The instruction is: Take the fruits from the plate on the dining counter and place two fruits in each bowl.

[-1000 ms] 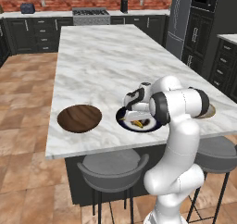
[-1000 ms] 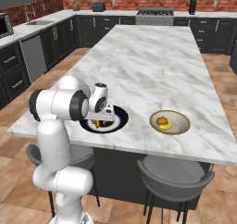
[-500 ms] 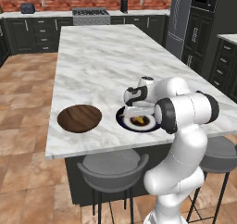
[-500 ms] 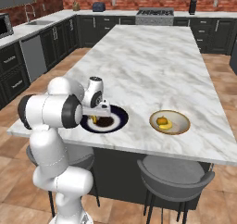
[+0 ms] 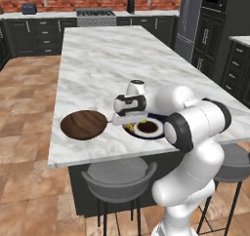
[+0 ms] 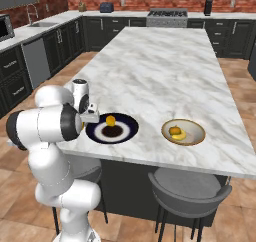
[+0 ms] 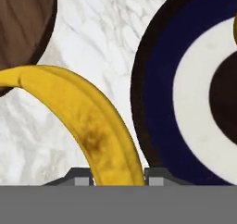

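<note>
A: Hand view, nearest thing first: the gripper (image 7: 118, 179) is clenched on a banana (image 7: 88, 126), which rises from bottom centre and curves to the left edge.

B: Lifted?

A: Looks so. It hangs over bare marble of the dining counter (image 7: 99, 42), between the navy plate (image 7: 159, 84) at right and the wooden bowl (image 7: 23, 24) at upper left.

B: Base views?

A: Left base view: gripper (image 5: 128, 121) sits just left of the plate (image 5: 157, 134), wooden bowl (image 5: 84, 124) further left. Right base view: an orange fruit (image 6: 110, 120) is on the plate (image 6: 127, 131), and the tan bowl (image 6: 195, 131) at centre right already holds two pieces.

B: So this one likely goes to the wooden bowl. Advice?

A: The robot should keep the grip firm, carry the banana across the short gap, clear the rim, centre it over the bowl, lower it, then release. The long curved fruit could catch the rim or swing.
</note>
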Robot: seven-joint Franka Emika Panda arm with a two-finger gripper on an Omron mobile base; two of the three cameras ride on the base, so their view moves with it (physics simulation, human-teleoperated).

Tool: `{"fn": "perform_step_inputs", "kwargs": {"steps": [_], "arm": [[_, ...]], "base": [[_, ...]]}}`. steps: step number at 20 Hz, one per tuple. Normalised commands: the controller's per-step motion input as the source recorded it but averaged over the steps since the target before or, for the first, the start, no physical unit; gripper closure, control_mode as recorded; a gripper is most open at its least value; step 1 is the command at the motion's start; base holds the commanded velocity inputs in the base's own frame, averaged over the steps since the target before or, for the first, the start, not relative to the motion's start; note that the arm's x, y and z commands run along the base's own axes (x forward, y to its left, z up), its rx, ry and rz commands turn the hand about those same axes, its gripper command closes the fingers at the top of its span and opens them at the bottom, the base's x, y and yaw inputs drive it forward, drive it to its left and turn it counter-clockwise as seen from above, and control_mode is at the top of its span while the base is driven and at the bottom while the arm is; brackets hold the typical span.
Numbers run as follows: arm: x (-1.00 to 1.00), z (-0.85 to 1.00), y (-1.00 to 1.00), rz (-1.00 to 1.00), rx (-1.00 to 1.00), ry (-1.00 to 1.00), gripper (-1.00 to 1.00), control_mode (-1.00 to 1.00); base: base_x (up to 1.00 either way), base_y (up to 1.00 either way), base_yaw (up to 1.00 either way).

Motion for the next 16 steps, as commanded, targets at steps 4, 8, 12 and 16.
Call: {"fn": "perform_step_inputs", "kwargs": {"steps": [4, 8, 12, 16], "arm": [[0.0, 0.05, 0.79, 0.0, 0.0, 0.0, 1.0, -1.0], [0.02, 0.0, 0.71, 0.0, 0.0, 0.0, 1.0, -1.0], [0.25, 0.12, 0.48, 0.0, 0.0, -0.05, 1.0, -1.0], [0.37, 0.15, 0.5, 0.0, 0.0, -0.03, 1.0, -1.0]], "base": [[0.0, 0.0, 0.0], [0.0, 0.0, 0.0], [0.0, 0.0, 0.0], [0.0, 0.0, 0.0]]}}
